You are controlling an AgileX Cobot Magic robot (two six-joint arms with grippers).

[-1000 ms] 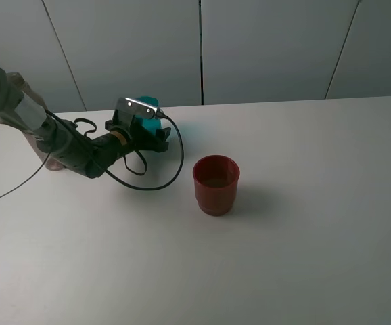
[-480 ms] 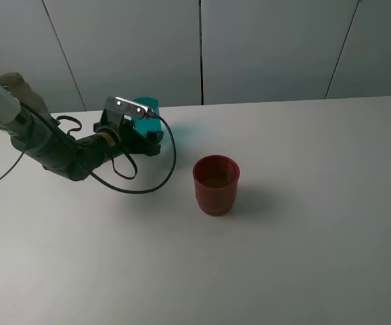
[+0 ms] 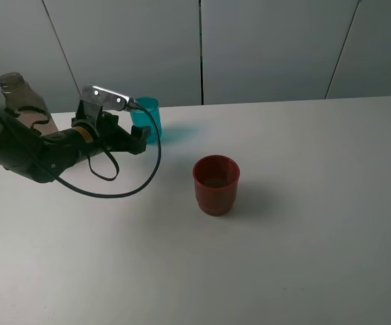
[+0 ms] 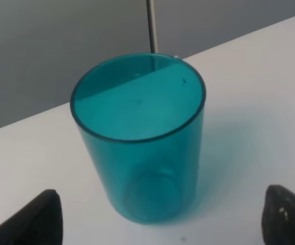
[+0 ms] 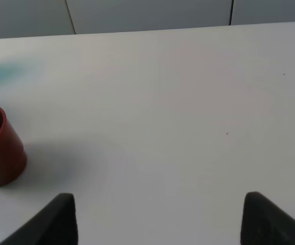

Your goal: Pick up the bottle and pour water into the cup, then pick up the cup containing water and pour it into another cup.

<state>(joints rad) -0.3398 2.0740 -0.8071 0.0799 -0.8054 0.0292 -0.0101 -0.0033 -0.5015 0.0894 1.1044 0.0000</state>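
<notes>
The teal cup (image 3: 147, 119) stands upright near the table's back edge, and the left wrist view shows it (image 4: 140, 153) close up. My left gripper (image 3: 135, 138) sits just left of it and in front, open, with its fingertips (image 4: 40, 217) wide apart and clear of the cup. Behind my left arm at the far left stands the tall tinted bottle (image 3: 17, 96). The dark red cup (image 3: 216, 184) stands upright at mid-table. The right wrist view shows my right gripper (image 5: 163, 219) open over bare table, with the red cup (image 5: 0, 153) off to one side.
A black cable (image 3: 124, 186) loops from the left wrist over the white table (image 3: 304, 223). Grey wall panels (image 3: 263, 47) rise right behind the table's back edge.
My left arm has drawn back to the left, away from the teal cup, which now is more in view. More of the bottle shows behind the arm. The red cup has not moved.
</notes>
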